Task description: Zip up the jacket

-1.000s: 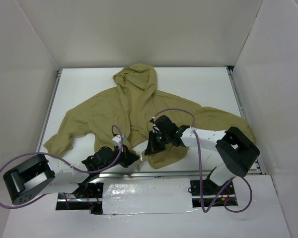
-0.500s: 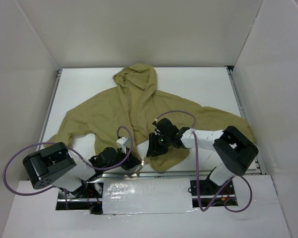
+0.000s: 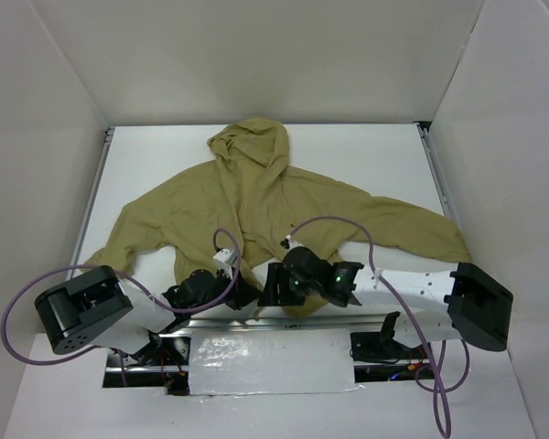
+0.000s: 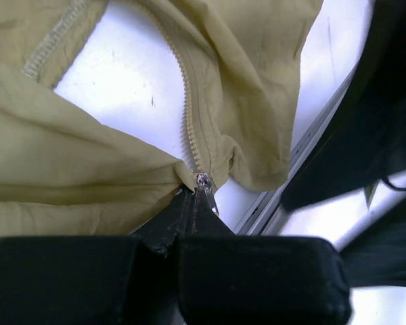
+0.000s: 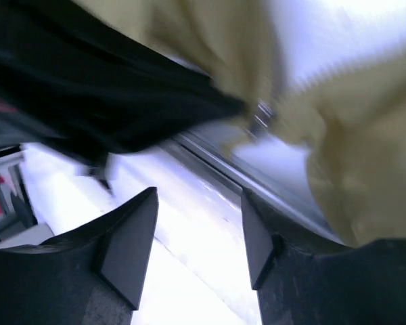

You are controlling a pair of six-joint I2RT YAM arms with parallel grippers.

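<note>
Each arm is white tubing between chunky black joint housings. The left arm (image 3: 78,311) and right arm (image 3: 412,288) each trail a looping purple cable (image 3: 6,322). The left gripper (image 4: 191,198) is matte black.

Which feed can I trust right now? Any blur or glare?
Top external: sharp, evenly lit, jacket clear. Left wrist: zipper teeth crisp, left gripper dark with little detail, table bright behind. Right wrist: motion-blurred throughout, table washed out, only its own fingers readable.
</note>
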